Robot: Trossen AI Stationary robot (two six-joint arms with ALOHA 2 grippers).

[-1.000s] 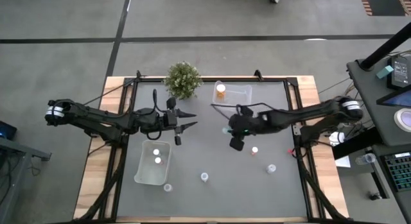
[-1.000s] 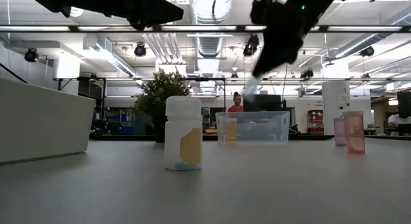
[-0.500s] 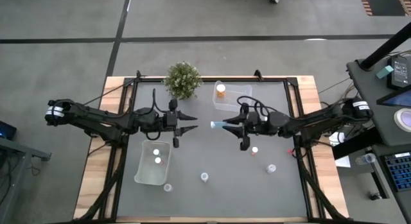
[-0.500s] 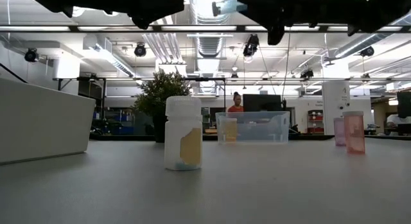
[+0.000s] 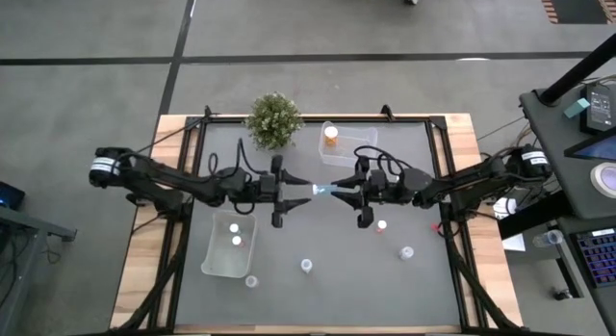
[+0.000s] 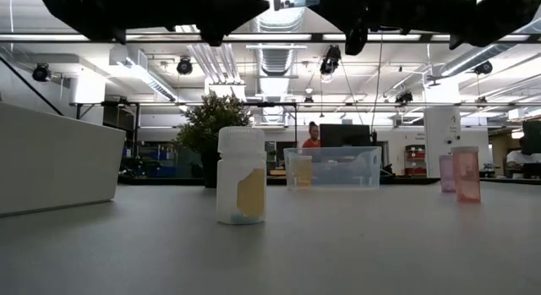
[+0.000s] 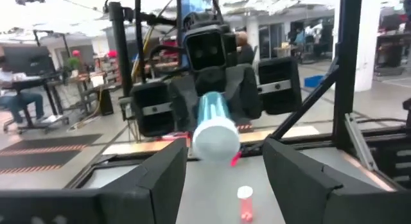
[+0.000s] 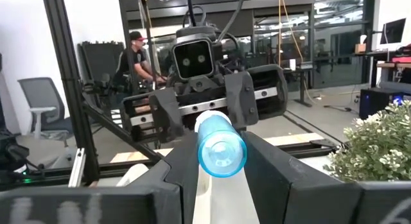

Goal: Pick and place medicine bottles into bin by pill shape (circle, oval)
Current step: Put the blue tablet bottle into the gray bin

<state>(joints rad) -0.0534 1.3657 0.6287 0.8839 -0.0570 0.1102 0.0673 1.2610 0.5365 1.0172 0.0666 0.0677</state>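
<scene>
Arms meet nose to nose above the middle of the table (image 5: 423, 278), seen from overhead. The right tool (image 5: 336, 190) is clamped on a pale blue bottle (image 5: 320, 190), held level in the air with its white cap toward the left arm. The left tool (image 5: 301, 188) faces it, fingers apart, their tips on either side of the cap end; whether they touch it cannot be told. From the left wrist, the white cap (image 7: 216, 138) sits between that arm's two dark fingers (image 7: 164, 179), with the right arm's camera block behind it. From the right wrist, the bottle's blue base fills the gap between that tool's fingers (image 8: 275, 179). On the table below, a clear bin (image 5: 213, 262) near the left arm holds two bottles, and another bottle (image 5: 251, 281) stands just outside its near corner. A second clear bin (image 5: 366, 136) at the far edge holds an orange bottle (image 5: 331, 137), beside a green plant (image 5: 273, 119). Loose bottles stand near the front centre (image 5: 306, 266), under the right arm (image 5: 382, 224), and further right (image 5: 407, 251). At table height, a white bottle (image 6: 241, 177) stands closest, and a person shows far behind.
</scene>
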